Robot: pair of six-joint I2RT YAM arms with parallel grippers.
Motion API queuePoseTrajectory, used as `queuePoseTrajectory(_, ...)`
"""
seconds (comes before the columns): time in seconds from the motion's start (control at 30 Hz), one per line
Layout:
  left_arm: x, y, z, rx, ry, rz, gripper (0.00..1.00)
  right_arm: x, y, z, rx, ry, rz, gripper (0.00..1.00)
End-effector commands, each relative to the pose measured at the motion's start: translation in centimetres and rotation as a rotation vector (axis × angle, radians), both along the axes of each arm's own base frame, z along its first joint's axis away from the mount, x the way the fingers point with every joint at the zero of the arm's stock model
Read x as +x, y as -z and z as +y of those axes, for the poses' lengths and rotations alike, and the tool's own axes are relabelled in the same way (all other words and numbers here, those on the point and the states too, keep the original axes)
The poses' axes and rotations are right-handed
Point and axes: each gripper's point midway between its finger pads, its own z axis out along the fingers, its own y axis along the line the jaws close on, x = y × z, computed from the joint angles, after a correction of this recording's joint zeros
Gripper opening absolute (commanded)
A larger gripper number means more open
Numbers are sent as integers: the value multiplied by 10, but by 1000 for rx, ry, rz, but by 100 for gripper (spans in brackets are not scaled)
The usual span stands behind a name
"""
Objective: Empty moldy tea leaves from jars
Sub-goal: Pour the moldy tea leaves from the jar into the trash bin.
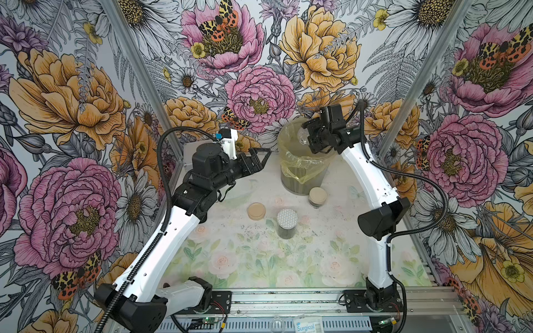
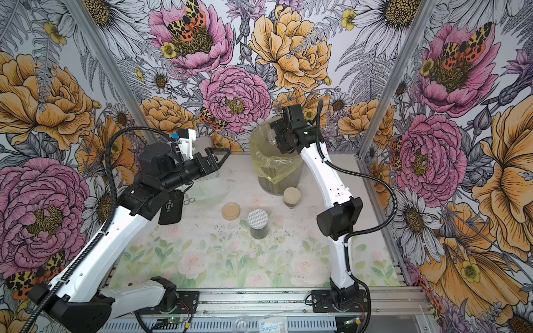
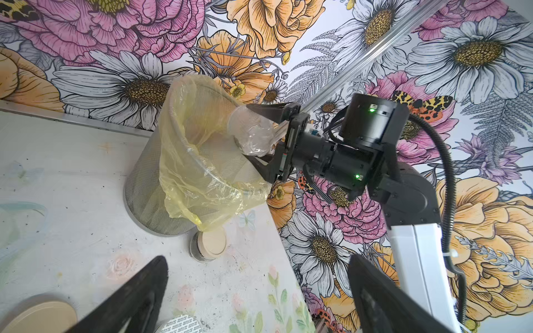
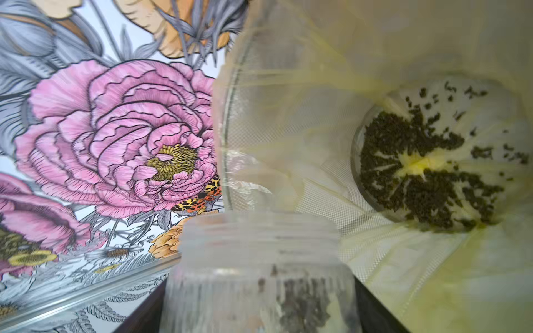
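- One arm on the left carries the left claw. Its jaws are spread wide and hold nothing, above the back-left part of the worktop.
- Right of it, a loose tan lid lies flat on the worktop, not on any jar.
- Just beside that lid stands the dotted-lid jar, upright and closed. Dark tea leaves show through its glass, and dark crumbs lie scattered on the worktop around it.
- Farther right and back, the tan-lid jar stands upright and closed, close by the foot of the mesh bin. Whether the two touch cannot be told.
- The bin is lined with a yellow bag folded over its rim, and a leaf heap lies at the bag's bottom.
- At the right, the right claw grips the open jar across its body. The jar is lidless and tipped on its side over the bin's rim, mouth toward the bag, with a few dark bits clinging inside the glass.
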Motion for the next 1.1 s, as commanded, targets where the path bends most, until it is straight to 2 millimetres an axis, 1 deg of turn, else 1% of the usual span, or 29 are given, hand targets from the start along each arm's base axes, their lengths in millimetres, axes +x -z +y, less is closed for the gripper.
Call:
queuePoseTrajectory(0.0,-1,-9,2,-17,-28,-23,99,1,-10,5,195,123,65,0)
queuePoseTrajectory(0.1,-2,-10,0,-12,-33,-28,99,2,-3,2,250,197,114,0)
queuePoseTrajectory(0.2,-3,-8,-2,-9,-37,-25,99,3,0,5,326,254,159,0)
queuePoseTrajectory(0.33,-1,-8,-7,-7,-28,-19,99,5,-4,8,425,340,184,0)
queuePoseTrajectory(0.4,-2,-8,-8,-3,-26,-19,99,9,-11,7,464,386,166,0)
queuePoseTrajectory(0.47,-2,-8,-8,0,-28,-19,99,13,-15,12,499,387,165,0)
queuePoseTrajectory(0.57,-2,-7,-5,9,-42,-19,99,15,-4,20,544,391,222,0)
queuePoseTrajectory(0.67,-2,-5,-5,10,-44,-13,99,13,9,23,571,411,282,0)
queuePoseTrajectory(0.77,-3,-4,-4,12,-46,-11,99,10,9,28,606,421,311,0)
queuePoseTrajectory(0.83,-3,-3,-3,14,-51,-7,99,9,4,22,615,459,295,0)
queuePoseTrajectory(0.93,-4,-4,-3,13,-54,-8,99,8,3,15,645,517,302,0)
queuePoseTrajectory(1.07,-3,-2,-4,16,-51,-2,99,8,-2,11,685,556,302,0)
